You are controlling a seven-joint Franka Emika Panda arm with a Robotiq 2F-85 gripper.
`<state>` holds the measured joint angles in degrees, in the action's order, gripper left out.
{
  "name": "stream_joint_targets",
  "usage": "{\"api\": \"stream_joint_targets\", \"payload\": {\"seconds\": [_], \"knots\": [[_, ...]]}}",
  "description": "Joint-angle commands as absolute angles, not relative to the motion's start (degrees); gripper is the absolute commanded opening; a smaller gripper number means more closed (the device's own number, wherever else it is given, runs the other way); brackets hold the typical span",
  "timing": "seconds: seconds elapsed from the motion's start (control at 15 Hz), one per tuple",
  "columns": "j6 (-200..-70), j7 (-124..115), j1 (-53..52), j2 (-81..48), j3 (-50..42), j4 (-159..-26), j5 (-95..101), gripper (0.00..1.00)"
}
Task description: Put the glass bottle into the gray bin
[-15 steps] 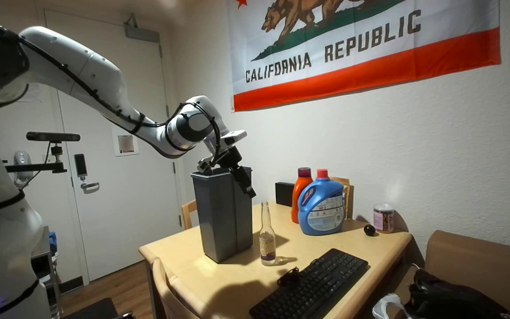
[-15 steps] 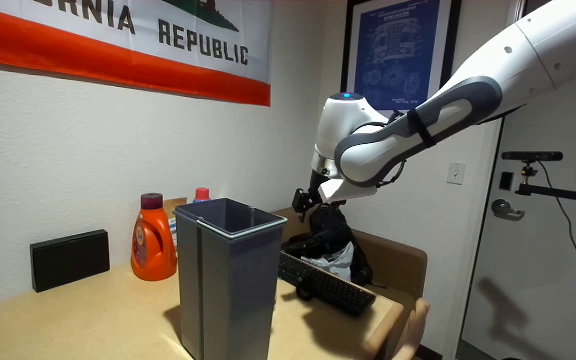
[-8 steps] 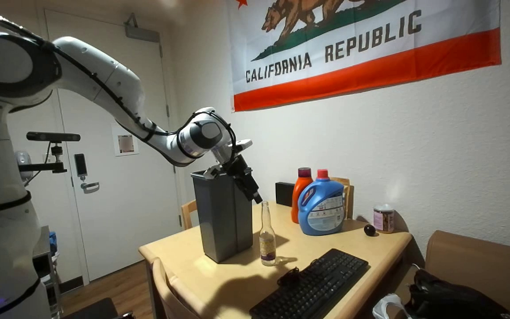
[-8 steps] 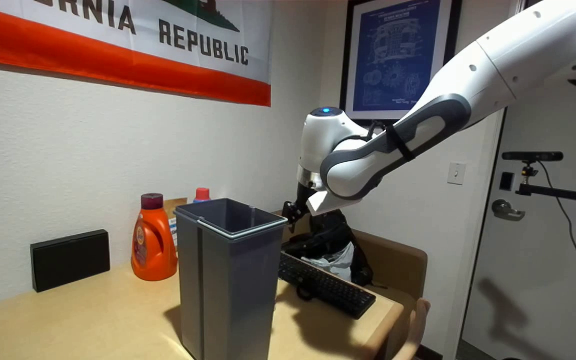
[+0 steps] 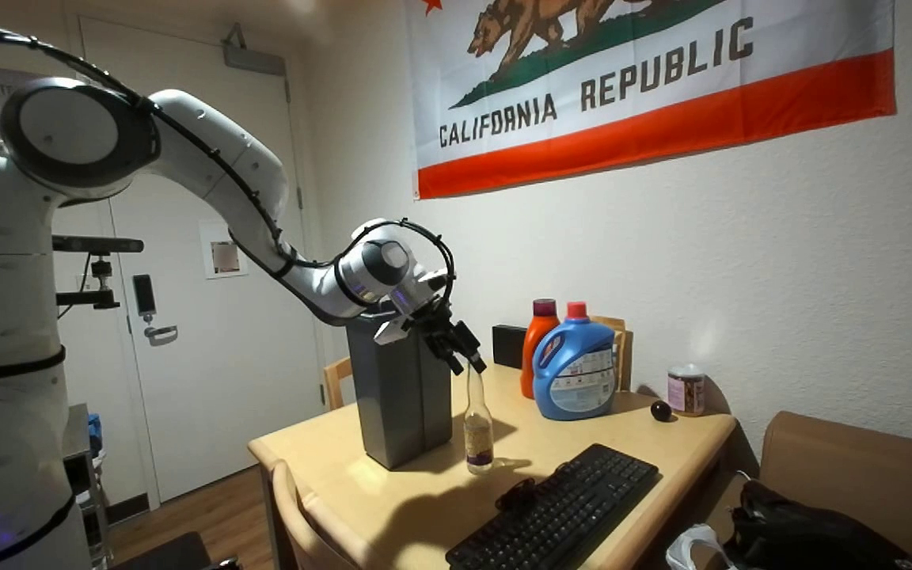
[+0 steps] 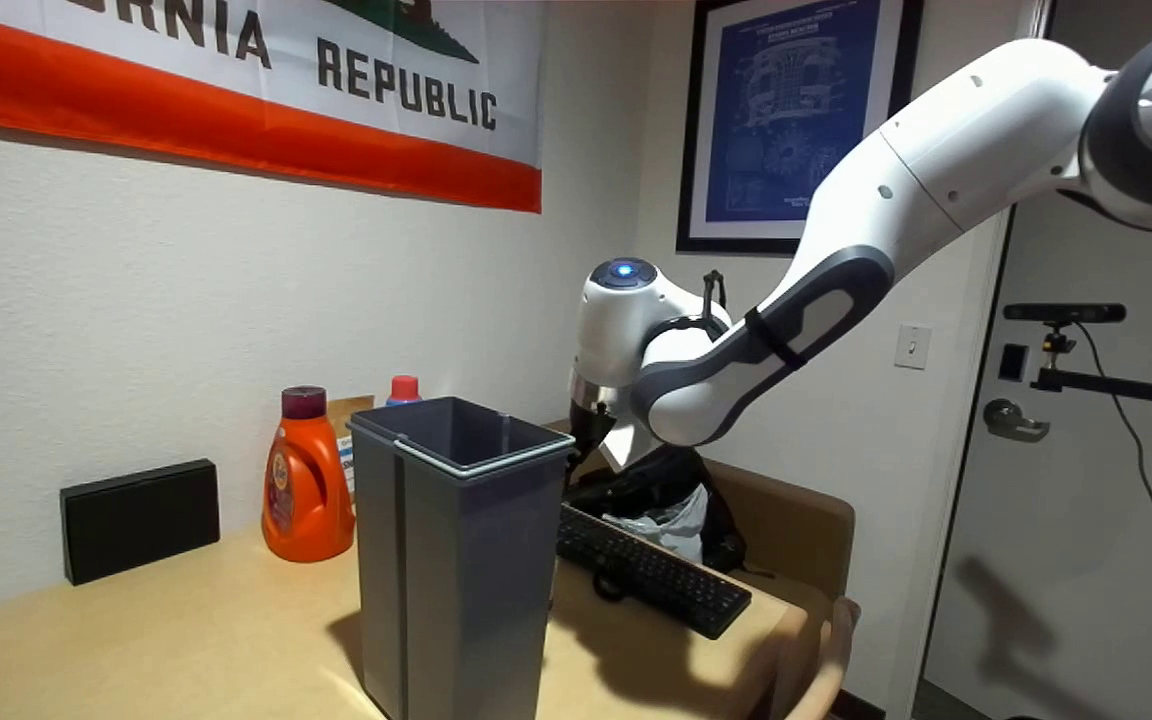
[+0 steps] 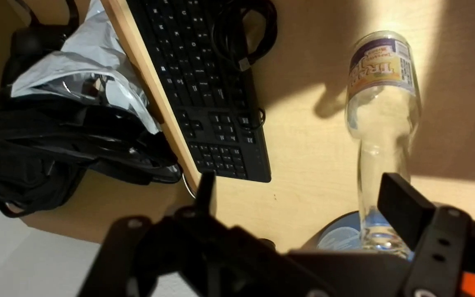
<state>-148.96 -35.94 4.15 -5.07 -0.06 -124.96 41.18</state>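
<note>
The clear glass bottle (image 5: 478, 443) stands upright on the table beside the gray bin (image 5: 393, 388) in an exterior view. My gripper (image 5: 468, 366) is tilted down at the top of the bottle's neck, with its fingers spread. In the wrist view the open gripper (image 7: 299, 185) has the bottle (image 7: 382, 111) toward its right finger, which covers part of the neck. I cannot tell whether the finger touches the glass. In an exterior view the tall gray bin (image 6: 456, 560) stands upright with its top open and hides the bottle. It also partly hides my gripper (image 6: 581, 455).
A black keyboard (image 5: 567, 507) with a coiled cable lies near the bottle. A blue jug (image 5: 583, 380), an orange jug (image 6: 308, 490) and a jar (image 5: 686, 389) stand near the wall. A black box (image 6: 141, 520) stands on the table (image 6: 136, 640). A black bag (image 7: 72, 136) lies beyond the table edge.
My gripper has moved down and toward the bottle, and the wrist has turned so both fingers show apart. The bottle and the bin have not moved.
</note>
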Motion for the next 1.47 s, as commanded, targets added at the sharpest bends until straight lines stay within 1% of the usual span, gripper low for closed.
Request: {"api": "stream_joint_targets", "payload": {"seconds": [0.0, 0.47, 1.4], "knots": [[-151.1, -38.3, 1.3, -6.9, -1.8, -124.0, 47.1, 1.0], [-154.7, -37.6, 1.5, -8.9, -1.2, -123.8, 49.6, 1.0], [-167.4, -34.7, 3.6, -14.7, -2.5, -121.9, 51.1, 1.0]]}}
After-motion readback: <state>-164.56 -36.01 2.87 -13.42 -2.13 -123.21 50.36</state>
